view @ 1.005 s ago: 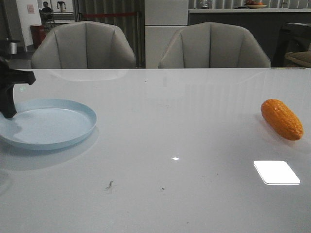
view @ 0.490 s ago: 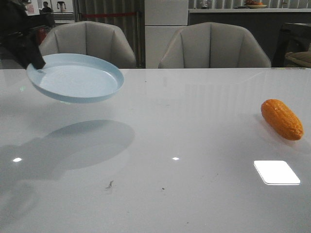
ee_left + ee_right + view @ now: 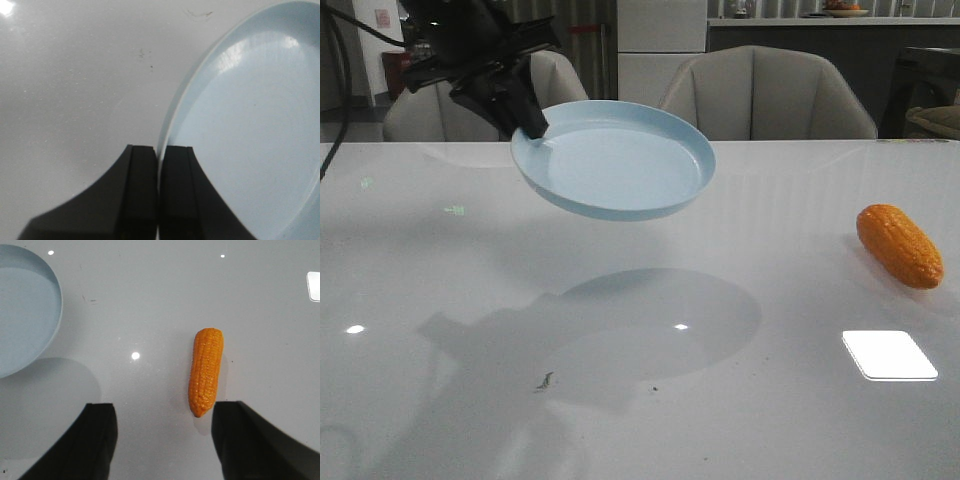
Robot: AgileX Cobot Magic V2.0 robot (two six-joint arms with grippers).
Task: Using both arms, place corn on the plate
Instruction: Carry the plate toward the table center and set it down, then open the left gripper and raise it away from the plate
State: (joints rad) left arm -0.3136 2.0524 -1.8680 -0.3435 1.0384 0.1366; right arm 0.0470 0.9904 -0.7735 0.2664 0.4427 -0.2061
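Observation:
My left gripper (image 3: pixel 532 130) is shut on the rim of the pale-blue plate (image 3: pixel 620 165) and holds it in the air above the table's middle, tilted a little. In the left wrist view the two black fingers (image 3: pixel 142 190) pinch the plate's rim (image 3: pixel 172 115). The orange corn (image 3: pixel 899 245) lies on the table at the right. In the right wrist view my right gripper (image 3: pixel 164 412) is open and empty above the table, the corn (image 3: pixel 205 371) just beyond it, close to one finger. The plate's edge (image 3: pixel 30 305) shows there too.
The glossy white table (image 3: pixel 640 400) carries the plate's shadow under it and a bright light reflection (image 3: pixel 889 354) at the front right. Two grey chairs (image 3: pixel 760 95) stand behind the far edge.
My left gripper has lifted the plate off the table at the far left and carried it up and to the right, toward the middle. The corn has not moved.

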